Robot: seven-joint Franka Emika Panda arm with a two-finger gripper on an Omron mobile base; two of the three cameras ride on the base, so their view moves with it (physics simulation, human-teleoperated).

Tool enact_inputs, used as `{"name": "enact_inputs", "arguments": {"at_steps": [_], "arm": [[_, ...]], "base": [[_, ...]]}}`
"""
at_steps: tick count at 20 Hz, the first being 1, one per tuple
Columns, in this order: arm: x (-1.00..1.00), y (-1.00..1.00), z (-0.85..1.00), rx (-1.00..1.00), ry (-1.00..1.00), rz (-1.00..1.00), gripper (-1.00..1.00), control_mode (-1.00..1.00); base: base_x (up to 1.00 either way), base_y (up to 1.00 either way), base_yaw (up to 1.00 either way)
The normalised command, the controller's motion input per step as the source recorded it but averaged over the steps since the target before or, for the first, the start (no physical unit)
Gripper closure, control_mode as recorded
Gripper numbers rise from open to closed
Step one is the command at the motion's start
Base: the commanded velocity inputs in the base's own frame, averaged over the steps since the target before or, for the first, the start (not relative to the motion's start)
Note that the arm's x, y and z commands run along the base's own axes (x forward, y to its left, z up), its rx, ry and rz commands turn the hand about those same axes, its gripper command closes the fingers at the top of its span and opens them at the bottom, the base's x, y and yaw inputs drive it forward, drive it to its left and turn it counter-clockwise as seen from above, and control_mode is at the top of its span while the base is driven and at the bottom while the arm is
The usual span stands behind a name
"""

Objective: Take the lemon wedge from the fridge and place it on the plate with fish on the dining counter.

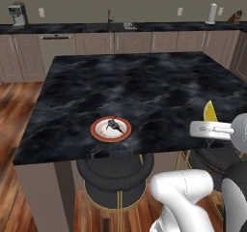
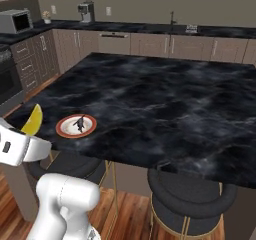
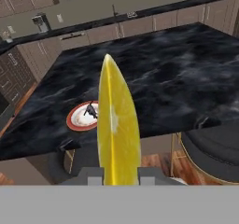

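We log the tool (image 3: 119,178) clamped on the lemon wedge (image 3: 118,125), the plate with fish (image 3: 85,116) lying ahead-left on the table (image 3: 186,69).

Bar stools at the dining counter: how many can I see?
2: one stool under the counter edge below the plate with fish, another stool further along; more may be hidden.

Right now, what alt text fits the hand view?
A bright yellow lemon wedge stands upright, clamped in the robot's gripper. Beyond it, a red-rimmed white plate with a small dark fish sits near the edge of the black marbled dining counter.
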Motion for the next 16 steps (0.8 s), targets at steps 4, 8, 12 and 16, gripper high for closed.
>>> {"name": "enact_inputs", "arguments": {"at_steps": [4, 8, 12, 16], "arm": [[0.75, 0.18, 0.00, 0.00, 0.17, -0.11, 1.00, -1.00], [1.00, 0.54, 0.00, 0.00, 0.41, -0.06, 1.00, -1.00], [1.00, 0.47, -0.02, 0.01, 0.50, -0.02, 1.00, -1.00], [0.84, 0.00, -0.51, 0.07, 0.37, 0.15, 1.00, -1.00]], "base": [[0.25, 0.04, -0.06], [0.00, 0.00, 0.00], [0.00, 0.00, 0.00], [0.00, 0.00, 0.00]]}}
